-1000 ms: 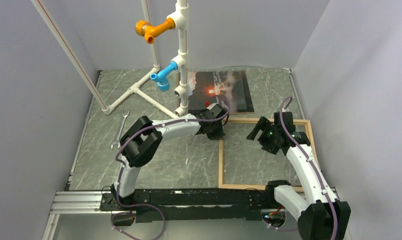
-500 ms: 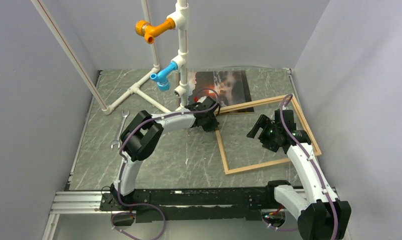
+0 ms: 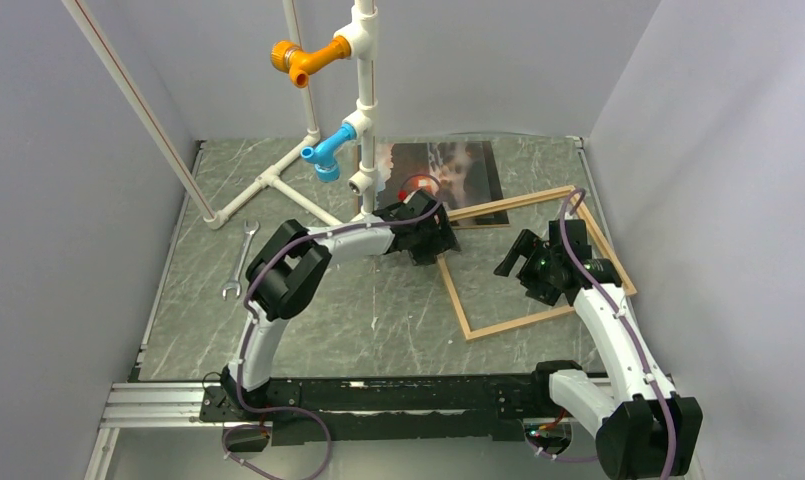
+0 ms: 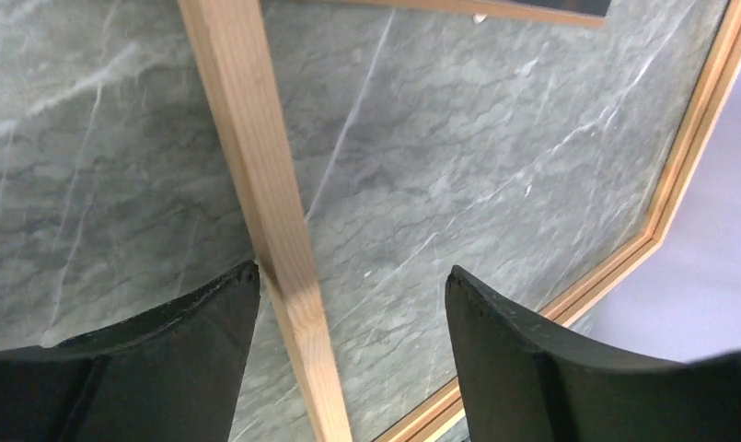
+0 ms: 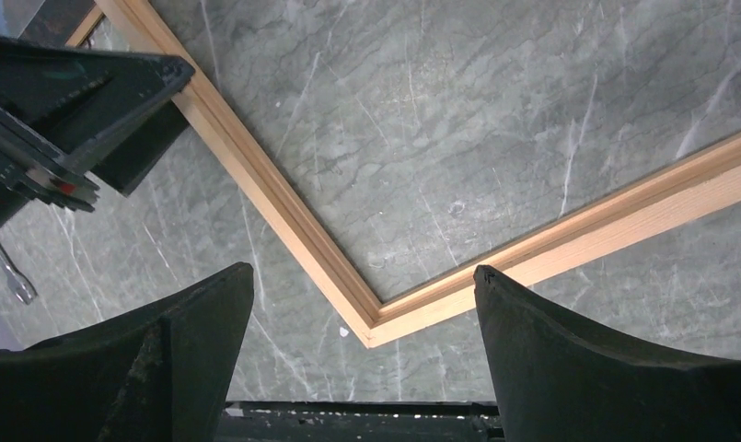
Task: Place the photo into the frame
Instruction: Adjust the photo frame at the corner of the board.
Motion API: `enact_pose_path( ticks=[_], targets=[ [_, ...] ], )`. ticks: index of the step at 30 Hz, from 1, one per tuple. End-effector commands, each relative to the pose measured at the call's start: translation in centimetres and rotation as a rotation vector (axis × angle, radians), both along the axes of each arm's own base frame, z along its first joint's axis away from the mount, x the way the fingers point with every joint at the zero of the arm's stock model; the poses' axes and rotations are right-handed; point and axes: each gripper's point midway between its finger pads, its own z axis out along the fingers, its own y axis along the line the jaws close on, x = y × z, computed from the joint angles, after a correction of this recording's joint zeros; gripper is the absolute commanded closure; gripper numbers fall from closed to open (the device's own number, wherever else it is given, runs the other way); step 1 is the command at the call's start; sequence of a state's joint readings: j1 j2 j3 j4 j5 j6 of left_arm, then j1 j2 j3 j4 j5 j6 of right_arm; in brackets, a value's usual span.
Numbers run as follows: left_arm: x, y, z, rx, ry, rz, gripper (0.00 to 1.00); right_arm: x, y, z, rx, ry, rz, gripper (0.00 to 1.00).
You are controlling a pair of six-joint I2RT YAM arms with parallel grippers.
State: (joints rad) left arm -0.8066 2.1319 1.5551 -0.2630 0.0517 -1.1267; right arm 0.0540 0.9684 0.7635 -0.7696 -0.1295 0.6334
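Marble table [image 3: 358, 320]: we're seeing the frame [image 3: 508, 325] lying skewed at right, far edge overlapping the photo [image 3: 468, 170]. The left gripper [image 4: 348, 281] is hanging open astride one strip, and the right gripper [image 5: 362, 276] is gaping above its near-left corner.

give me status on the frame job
Left gripper open astride the frame, right gripper open, empty. Photo flat beyond, not in. Pipe stand beside it.
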Motion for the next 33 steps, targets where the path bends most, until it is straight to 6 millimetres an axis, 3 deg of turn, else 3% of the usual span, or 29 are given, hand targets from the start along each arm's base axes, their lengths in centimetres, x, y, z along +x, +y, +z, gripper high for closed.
enact_pose_path(
  ticks=[1, 6, 13, 16, 18, 25, 28, 33],
  targets=[
    [-1.9, -0.7, 2.6, -0.034, -0.052, -0.076, 0.20, -0.8, -0.7, -0.4, -0.016, 0.028, -0.049, 0.08],
    [-5.6, -1.6, 6.1, 0.077, -0.144, -0.223, 0.15, -1.8, -0.9, -1.5, -0.011, 0.083, -0.098, 0.08],
    [-8.4, 0.7, 10.9, 0.184, -0.279, -0.350, 0.13, -3.9, -1.0, -3.6, 0.008, 0.202, -0.177, 0.09],
    [-9.4, 1.7, 14.3, 0.204, -0.363, -0.404, 0.14, -5.0, -0.8, -4.8, 0.023, 0.253, -0.211, 0.10],
    [-10.4, 1.9, 17.5, 0.154, -0.444, -0.438, 0.14, -5.6, -0.7, -5.7, 0.037, 0.285, -0.228, 0.11],
    [-13.9, 3.4, 24.5, -0.058, -0.631, -0.523, 0.15, -6.7, -0.3, -8.1, 0.062, 0.346, -0.256, 0.19],
    [-14.5, 5.1, 26.4, -0.082, -0.691, -0.500, 0.15, -6.1, -0.3, -8.8, 0.061, 0.337, -0.263, 0.26],
    [-15.2, 7.8, 27.7, -0.072, -0.746, -0.466, 0.15, -5.6, -0.2, -10.2, 0.055, 0.364, -0.255, 0.36]
  ],
)
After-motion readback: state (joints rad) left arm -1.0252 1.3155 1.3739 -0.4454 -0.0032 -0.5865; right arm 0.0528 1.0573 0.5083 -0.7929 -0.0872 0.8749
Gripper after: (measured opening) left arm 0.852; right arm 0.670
